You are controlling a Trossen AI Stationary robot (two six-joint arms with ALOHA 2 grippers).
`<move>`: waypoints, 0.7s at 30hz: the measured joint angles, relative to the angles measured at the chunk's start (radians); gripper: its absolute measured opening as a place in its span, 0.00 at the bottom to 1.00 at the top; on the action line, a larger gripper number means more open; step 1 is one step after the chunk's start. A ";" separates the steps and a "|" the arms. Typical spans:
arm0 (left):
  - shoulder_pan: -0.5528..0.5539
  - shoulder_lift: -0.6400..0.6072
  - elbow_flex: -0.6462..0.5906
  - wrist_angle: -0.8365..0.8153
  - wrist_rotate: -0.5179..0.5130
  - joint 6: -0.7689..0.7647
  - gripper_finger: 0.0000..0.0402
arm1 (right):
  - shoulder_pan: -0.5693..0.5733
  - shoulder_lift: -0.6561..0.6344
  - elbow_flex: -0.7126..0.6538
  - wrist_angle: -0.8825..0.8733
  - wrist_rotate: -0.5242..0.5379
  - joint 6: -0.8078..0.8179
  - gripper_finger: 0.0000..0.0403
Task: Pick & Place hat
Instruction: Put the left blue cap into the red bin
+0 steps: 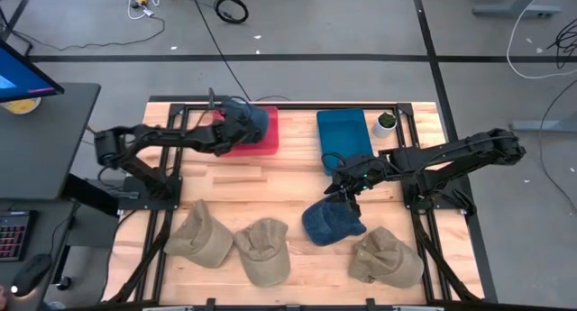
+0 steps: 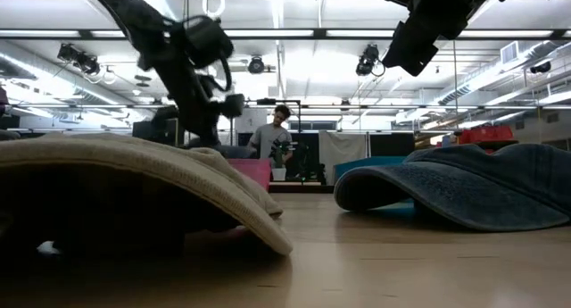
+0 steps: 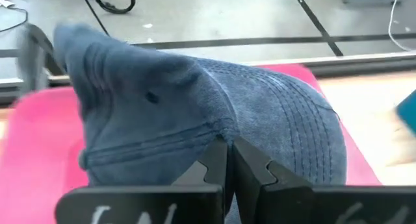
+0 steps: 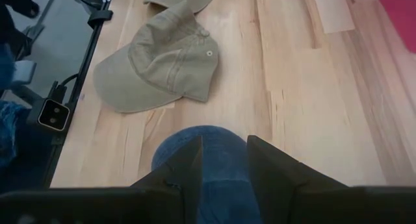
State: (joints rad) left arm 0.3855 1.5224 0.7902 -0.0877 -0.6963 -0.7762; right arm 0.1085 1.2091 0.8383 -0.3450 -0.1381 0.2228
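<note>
A blue denim hat (image 1: 248,120) is in my left gripper (image 1: 219,123) over the pink bin (image 1: 266,141); in the left wrist view the hat (image 3: 195,100) fills the picture above the shut fingers. A second blue hat (image 1: 332,223) lies brim-down on the table, also visible in the low view (image 2: 473,187). My right gripper (image 1: 347,192) hovers open above its far side, clear of it (image 2: 410,40). In the right wrist view the hat (image 4: 221,172) shows through the gap between the right gripper's fingers (image 4: 224,146). My left gripper (image 3: 229,146) pinches a raised fold of the blue hat's cloth (image 3: 218,130) between its two fingers, beside the stitched brim (image 3: 292,113). The fingers come from the table's left. The hat spreads over the pink bin (image 3: 39,133); whether it rests in it cannot be told.
Three tan hats lie along the near edge (image 1: 200,234), (image 1: 263,250), (image 1: 386,255). A blue bin (image 1: 345,138) stands at the far side beside the pink one, with a small potted plant (image 1: 386,122) to its right. Bare wood lies between bins and hats. A person stands in the room beyond (image 2: 275,138).
</note>
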 joint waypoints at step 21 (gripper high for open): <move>0.000 0.092 0.004 -0.043 0.057 -0.125 0.22 | 0.000 0.000 0.000 -0.009 0.000 -0.002 0.31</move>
State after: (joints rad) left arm 0.3851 1.6139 0.7940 -0.1308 -0.6390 -0.9007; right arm 0.1082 1.2091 0.8383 -0.3542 -0.1379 0.2204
